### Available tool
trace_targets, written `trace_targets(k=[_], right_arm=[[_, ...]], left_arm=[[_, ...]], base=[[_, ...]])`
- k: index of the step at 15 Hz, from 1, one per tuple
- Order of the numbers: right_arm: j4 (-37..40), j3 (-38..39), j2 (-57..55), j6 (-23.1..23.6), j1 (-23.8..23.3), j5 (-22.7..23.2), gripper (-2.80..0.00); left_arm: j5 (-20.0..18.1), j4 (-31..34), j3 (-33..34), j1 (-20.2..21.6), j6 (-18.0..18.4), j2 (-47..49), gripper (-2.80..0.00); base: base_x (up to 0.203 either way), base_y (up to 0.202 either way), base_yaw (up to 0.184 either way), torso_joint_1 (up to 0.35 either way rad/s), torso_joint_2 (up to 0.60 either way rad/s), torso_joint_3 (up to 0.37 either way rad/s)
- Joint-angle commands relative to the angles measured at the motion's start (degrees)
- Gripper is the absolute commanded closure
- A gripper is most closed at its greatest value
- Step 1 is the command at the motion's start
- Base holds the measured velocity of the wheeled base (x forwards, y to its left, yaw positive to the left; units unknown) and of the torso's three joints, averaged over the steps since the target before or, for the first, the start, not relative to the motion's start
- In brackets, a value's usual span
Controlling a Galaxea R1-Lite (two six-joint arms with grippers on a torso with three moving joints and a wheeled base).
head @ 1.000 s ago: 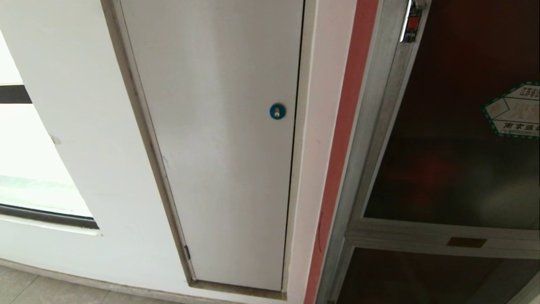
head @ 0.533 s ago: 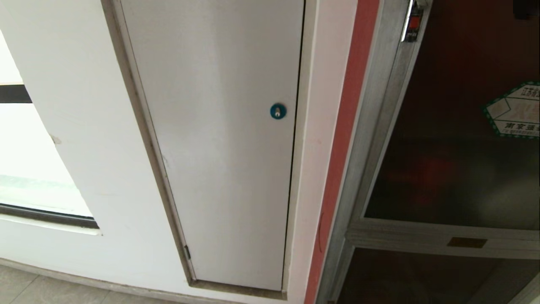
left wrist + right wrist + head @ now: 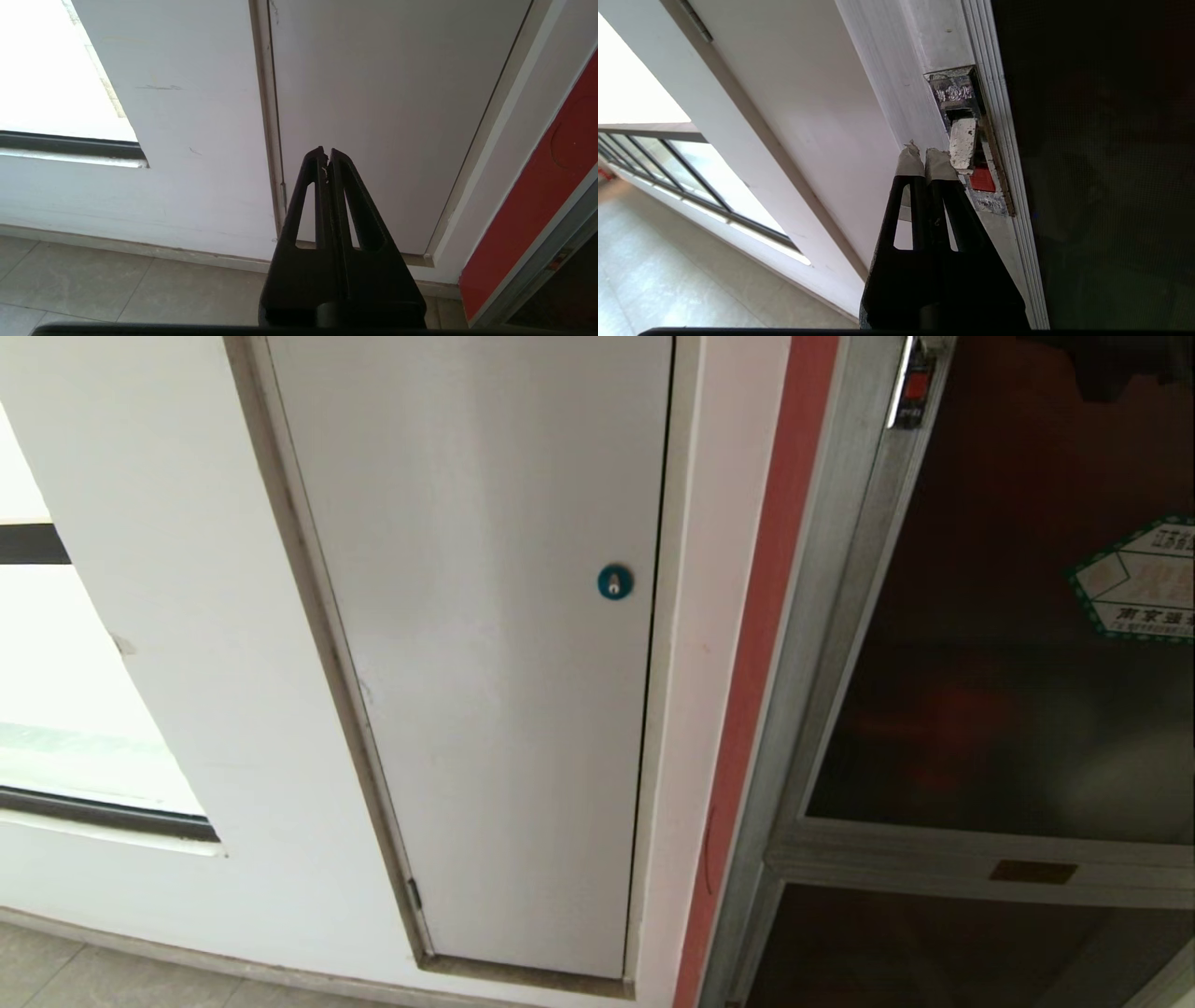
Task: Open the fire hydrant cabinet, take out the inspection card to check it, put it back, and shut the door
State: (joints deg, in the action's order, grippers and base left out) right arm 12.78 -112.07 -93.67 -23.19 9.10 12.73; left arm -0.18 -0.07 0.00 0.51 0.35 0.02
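Silver, red and dark glass

The door (image 3: 1008,644) is framed in brushed silver; its sticker (image 3: 1134,581) is green-bordered; the latch (image 3: 971,158) is red-and-chrome.

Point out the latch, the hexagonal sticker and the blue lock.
latch (image 3: 966,154): right wrist view, on its pale lever above the red part.
hexagonal sticker (image 3: 1139,583): head view, on its pale middle.
blue lock (image 3: 614,582): head view, on the round face.

The right gripper (image 3: 924,156) has its taped fingertips (image 3: 909,161) pressed together, empty. The left gripper (image 3: 326,153) is likewise closed, holding nothing.
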Motion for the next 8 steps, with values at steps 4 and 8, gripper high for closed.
trace_targets(k=[4,8], right_arm=[[-1.69,0.01,-1.51,-0.1,-1.02,0.11,0.0],[-3.02,0.01,-2.27,-0.08,-1.05,0.46,0.0]], left_arm=[[0.01,-0.02,0.09,0.02,0.0,0.06,0.0],[0.01,-0.01,0.09,0.02,0.0,0.06,0.0]], base=[[0.0,0.0,0.0,0.0,0.0,0.0],[0.0,0.0,0.0,0.0,0.0,0.0]])
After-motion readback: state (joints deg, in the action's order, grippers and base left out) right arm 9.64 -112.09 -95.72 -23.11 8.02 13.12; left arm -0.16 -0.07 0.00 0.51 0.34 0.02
